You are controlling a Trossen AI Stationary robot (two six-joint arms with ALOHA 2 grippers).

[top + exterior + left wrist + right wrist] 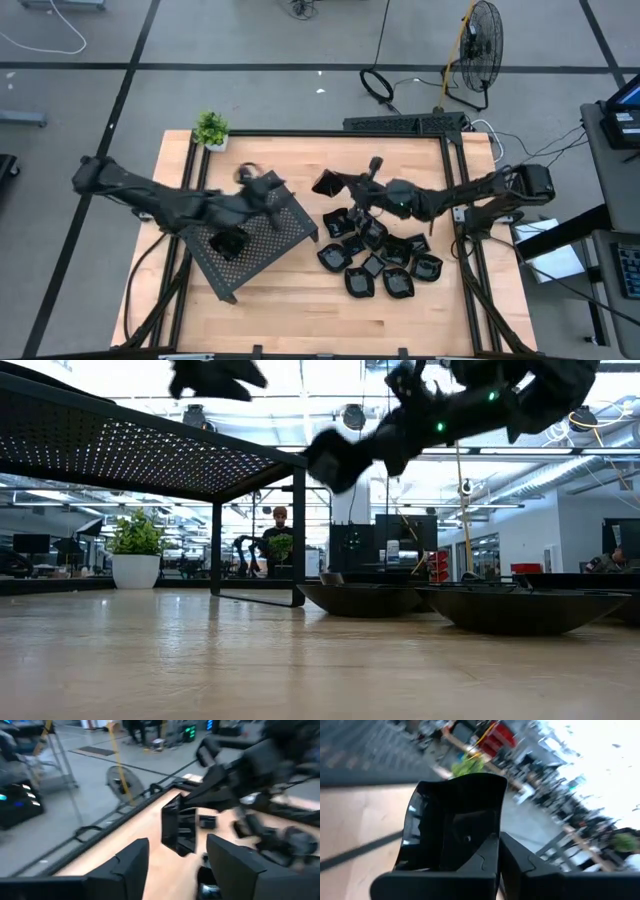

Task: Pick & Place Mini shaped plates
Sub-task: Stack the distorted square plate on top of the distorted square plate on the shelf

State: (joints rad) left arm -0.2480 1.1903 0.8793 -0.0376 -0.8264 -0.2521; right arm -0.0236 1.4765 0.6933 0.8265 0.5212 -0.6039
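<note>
- Mini shaped plates (385, 265) are seen in the high view, clustered on the table (300, 320) just below and beside the right gripper (335, 186); one plate (327, 183) is clamped at the fingertips, lifted clear of the cluster. Another small plate (230, 243) lies on the perforated tray (270, 235), under the left arm.
- Left gripper (262, 180) is seen over the tray's far corner, near the held plate but apart from it; a potted plant (211, 129) stands at the table's corner.
- Low view: the held plate (335, 458) is seen raised above the resting plates (520, 608); the tray (150, 455) stands on legs to one side.
- Left wrist view: the left fingers (132, 865) are spread apart, nothing between them; the held plate (177, 827) is ahead of the fingertips.
- Right wrist view: the right fingers (520, 865) are closed on the plate (455, 820), which stands upright from the fingertips.
</note>
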